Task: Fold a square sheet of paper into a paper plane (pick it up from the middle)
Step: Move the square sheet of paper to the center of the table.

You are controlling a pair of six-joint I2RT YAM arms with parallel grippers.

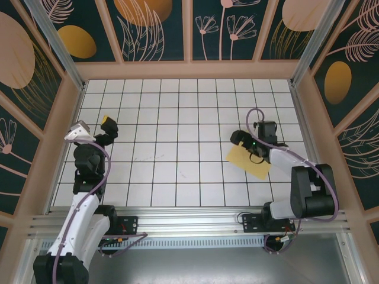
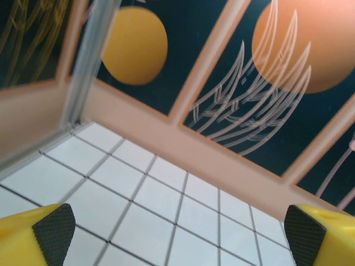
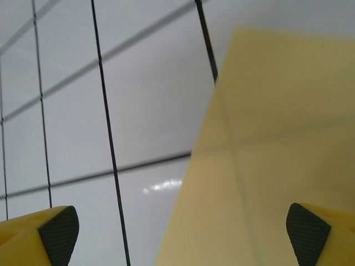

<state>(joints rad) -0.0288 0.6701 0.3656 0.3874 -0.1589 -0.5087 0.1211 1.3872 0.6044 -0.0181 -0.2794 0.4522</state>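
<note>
The square sheet of paper (image 1: 244, 160) is pale yellow and lies flat on the white grid floor at the right. In the right wrist view the paper (image 3: 277, 166) covers the right half below the fingers, and tile lines show faintly through it. My right gripper (image 1: 246, 148) hovers over the sheet's far left part. It is open, its pads (image 3: 58, 233) are wide apart, and nothing is between them. My left gripper (image 1: 108, 130) is raised over the left side of the floor, far from the paper. It is open and empty, and its fingers (image 2: 52, 233) are tilted toward the back wall.
Wooden-framed walls with dark floral panels (image 1: 157, 29) enclose the tiled floor (image 1: 177, 136) on three sides. Both arm bases sit on the metal rail (image 1: 189, 222) at the near edge. The back wall (image 2: 222, 149) rises close ahead of the left gripper.
</note>
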